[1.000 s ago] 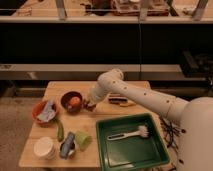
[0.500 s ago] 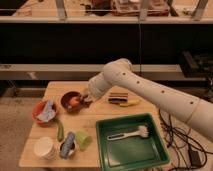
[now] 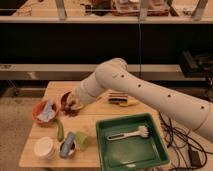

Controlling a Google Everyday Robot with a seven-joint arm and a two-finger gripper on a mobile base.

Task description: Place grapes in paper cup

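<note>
Gripper [image 3: 75, 104] seen clenched over brown bowl [image 3: 66, 99], table [image 3: 120, 112] 10 o'clock. Grapes [image 3: 73, 111] noted just beneath; grip unconfirmed, long axis/stem dir. not discerned. Paper cup [image 3: 45, 147] stood upright at 7 o'clock.

Wooden table [image 3: 97, 119]: green tray [image 3: 131, 156] with white brush [image 3: 131, 134] inside, orange bowl [image 3: 36, 116], pale green cup [image 3: 83, 141].

One hand [image 3: 74, 104] near seemingly two bowls [image 3: 36, 113] [image 3: 63, 99], one paper cup [image 3: 45, 147]
</note>
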